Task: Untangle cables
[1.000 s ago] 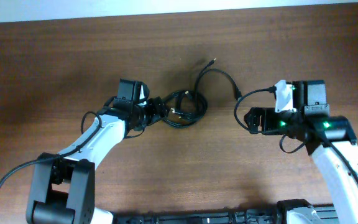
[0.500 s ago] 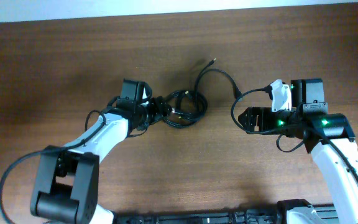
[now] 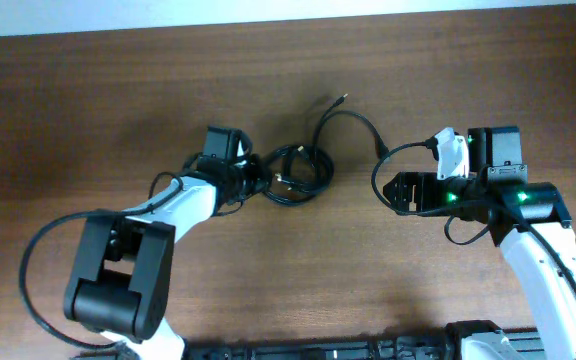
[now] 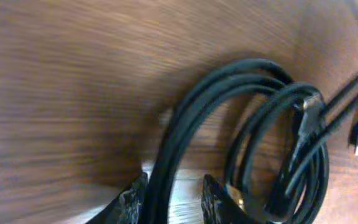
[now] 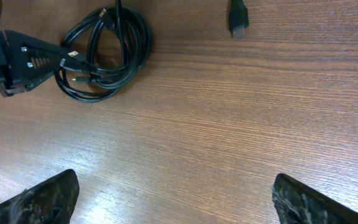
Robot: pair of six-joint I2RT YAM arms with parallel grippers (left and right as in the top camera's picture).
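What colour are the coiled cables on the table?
The coiled cables are black; the right wrist view shows it best.

Smeared with blur across the table (image 4: 61, 68) in the left wrist view, the coil of cables (image 4: 253, 118) cut off at the bottom and right edges, and only the two tips of the left gripper (image 4: 174, 200) showing, too little to tell a pinch from a loose straddle of the strands between them. Cropped too in the right wrist view: just two tip corners of the right gripper (image 5: 176, 202) at the bottom edge, and a plug (image 5: 238, 22) with its cord running off the top. From overhead, too small to count the strands in the tangle or say which crosses over which.
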